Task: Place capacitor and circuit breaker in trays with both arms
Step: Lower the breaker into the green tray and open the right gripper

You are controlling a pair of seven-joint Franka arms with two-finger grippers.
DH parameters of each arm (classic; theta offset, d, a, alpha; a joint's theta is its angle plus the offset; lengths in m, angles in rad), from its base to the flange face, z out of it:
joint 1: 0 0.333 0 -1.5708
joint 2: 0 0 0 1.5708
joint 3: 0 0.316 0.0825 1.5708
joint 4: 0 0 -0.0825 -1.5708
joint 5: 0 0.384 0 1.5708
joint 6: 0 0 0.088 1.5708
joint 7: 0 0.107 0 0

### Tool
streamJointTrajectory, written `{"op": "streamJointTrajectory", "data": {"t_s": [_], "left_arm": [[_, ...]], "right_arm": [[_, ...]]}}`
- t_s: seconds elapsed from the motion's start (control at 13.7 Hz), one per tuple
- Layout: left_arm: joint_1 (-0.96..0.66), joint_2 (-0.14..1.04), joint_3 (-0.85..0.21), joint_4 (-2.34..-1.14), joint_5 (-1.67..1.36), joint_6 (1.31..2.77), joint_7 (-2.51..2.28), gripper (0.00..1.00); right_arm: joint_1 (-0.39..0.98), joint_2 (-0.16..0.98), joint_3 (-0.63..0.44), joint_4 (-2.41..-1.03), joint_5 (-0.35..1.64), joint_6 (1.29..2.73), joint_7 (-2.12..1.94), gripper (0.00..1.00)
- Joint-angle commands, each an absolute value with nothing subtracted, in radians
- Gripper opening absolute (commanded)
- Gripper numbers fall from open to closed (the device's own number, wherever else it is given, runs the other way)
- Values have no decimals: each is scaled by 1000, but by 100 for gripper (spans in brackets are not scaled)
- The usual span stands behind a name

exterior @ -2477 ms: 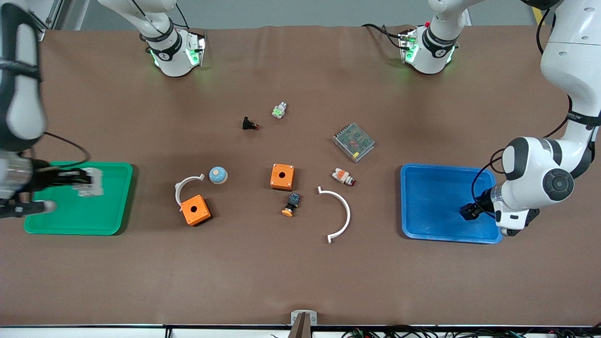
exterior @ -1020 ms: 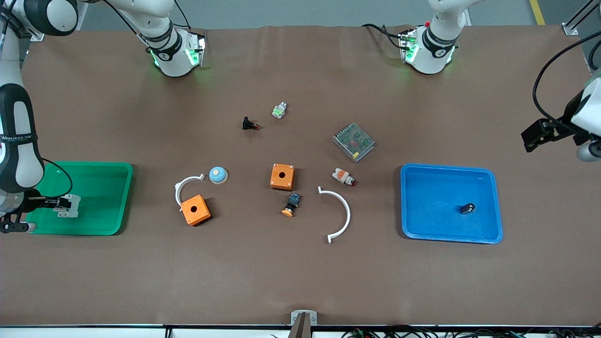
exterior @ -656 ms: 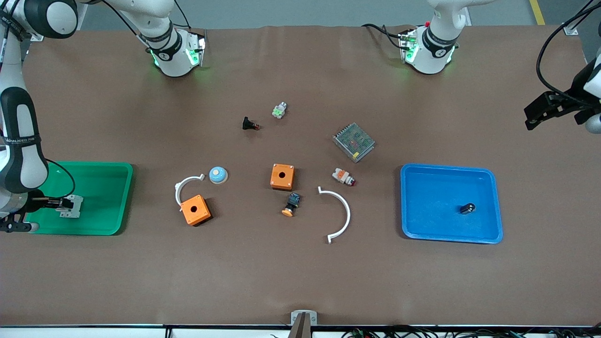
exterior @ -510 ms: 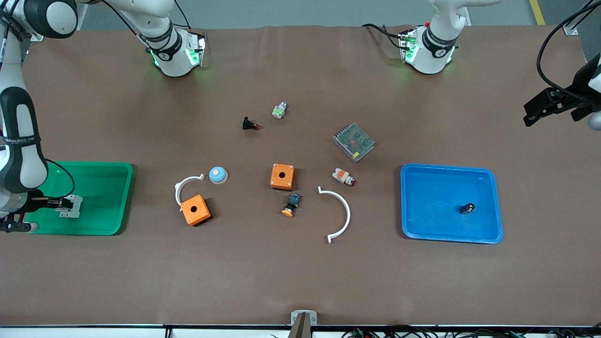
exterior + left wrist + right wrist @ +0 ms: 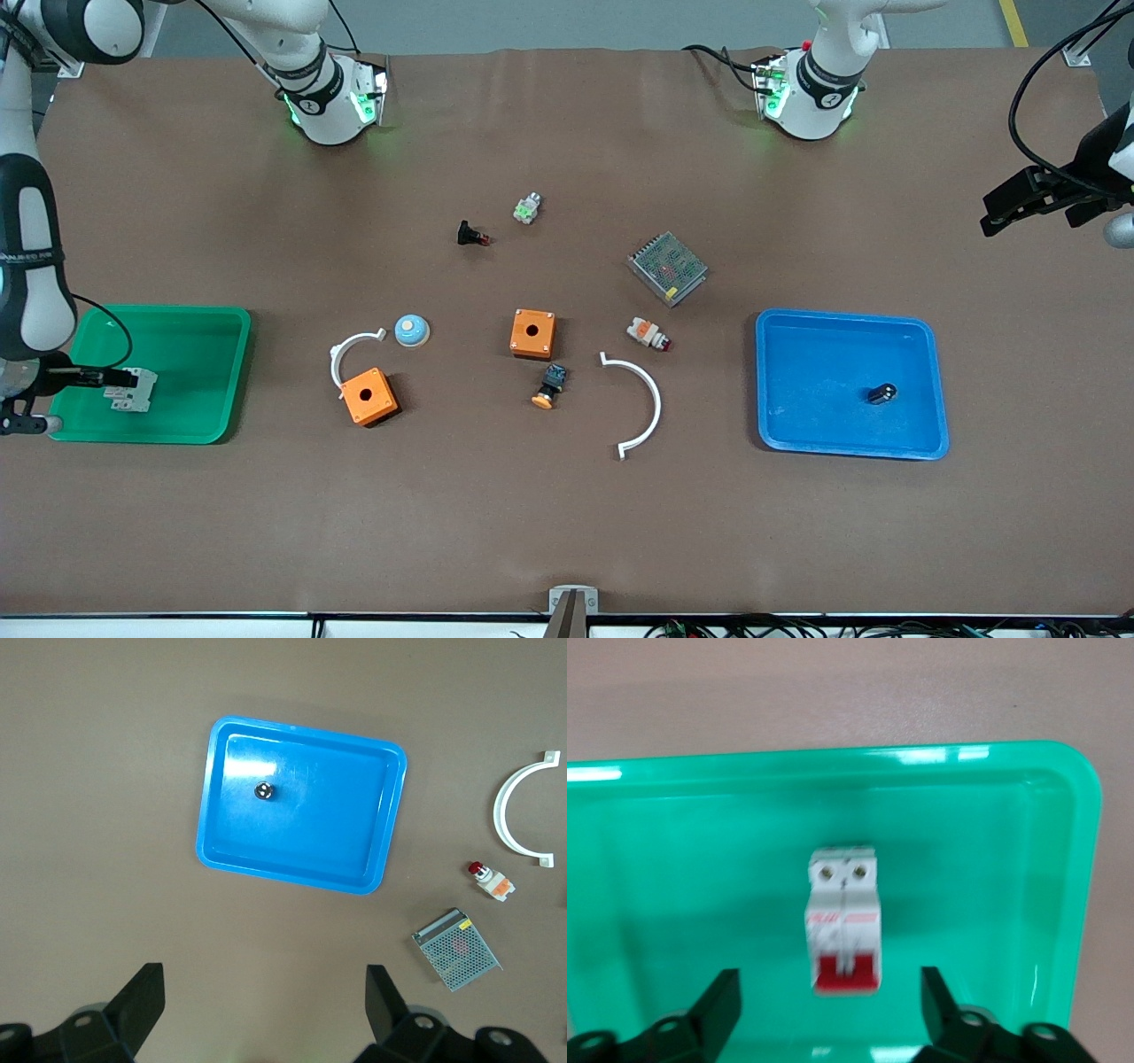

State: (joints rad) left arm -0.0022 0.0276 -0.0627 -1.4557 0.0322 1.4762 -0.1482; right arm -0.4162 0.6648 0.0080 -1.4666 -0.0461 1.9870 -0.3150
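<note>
Over the green tray (image 5: 221, 372), my right gripper (image 5: 828, 1010) gapes wide — breaker (image 5: 843, 920) lying loose below, capacitor (image 5: 882, 392) in the blue tray (image 5: 797, 443), my left gripper (image 5: 261, 1014) high, open, empty.

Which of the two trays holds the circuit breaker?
The green tray, at the right arm's end of the table, holds the circuit breaker. The blue tray holds only the capacitor.
</note>
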Motion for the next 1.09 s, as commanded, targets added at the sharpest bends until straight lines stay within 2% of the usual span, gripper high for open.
{"op": "streamJointTrajectory", "data": {"t_s": [0.0,0.22,0.51,0.8,1.02], "left_arm": [[-8,3,-58,-1477,14,1471,-130,100],[-5,3,-58,-1476,12,1471,-129,100],[0,5,-55,-1491,14,1474,-127,100],[9,-1,-55,-1502,12,1473,-127,100],[9,-8,-55,-1519,14,1474,-126,100]], "right_arm": [[-364,513,20,-1499,-55,1838,-201,98],[-279,356,18,-1525,-55,1685,-89,98],[-169,137,20,-1586,-54,1556,-25,99],[-126,-1,20,-1586,17,1441,-25,99],[-98,-66,21,-1586,20,1411,-3,99]]}}
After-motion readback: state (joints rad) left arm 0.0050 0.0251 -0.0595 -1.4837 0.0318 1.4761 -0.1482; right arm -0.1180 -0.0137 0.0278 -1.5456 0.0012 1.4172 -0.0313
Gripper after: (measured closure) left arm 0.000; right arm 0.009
